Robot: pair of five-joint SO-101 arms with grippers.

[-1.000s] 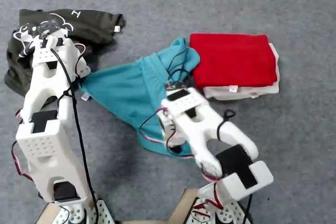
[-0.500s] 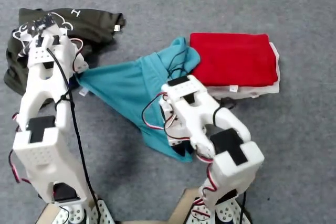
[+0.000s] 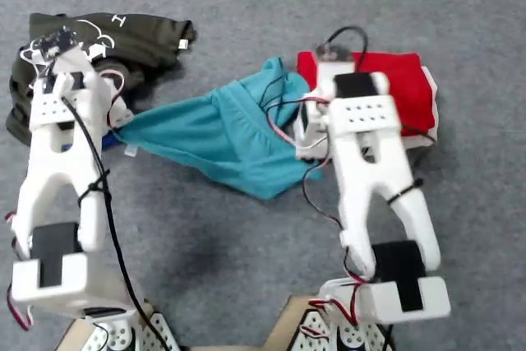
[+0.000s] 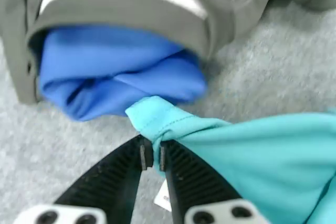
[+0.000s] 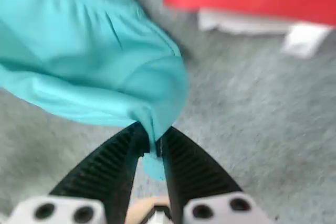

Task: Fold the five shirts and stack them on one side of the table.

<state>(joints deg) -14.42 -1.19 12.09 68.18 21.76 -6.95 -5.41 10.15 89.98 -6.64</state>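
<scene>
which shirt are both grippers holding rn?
The teal shirt: left gripper and right gripper each pinch an edge of it. The red shirt lies folded on the white shirt; the dark green shirt and blue shirt sit heaped, ungripped.

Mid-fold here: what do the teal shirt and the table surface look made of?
The teal shirt looks like thin, smooth knit, possibly synthetic; it drapes in soft folds and has a stitched hem. The table surface is a grey, matte, fuzzy cover, probably felt or low-pile carpet, judging by its speckled nap.
</scene>
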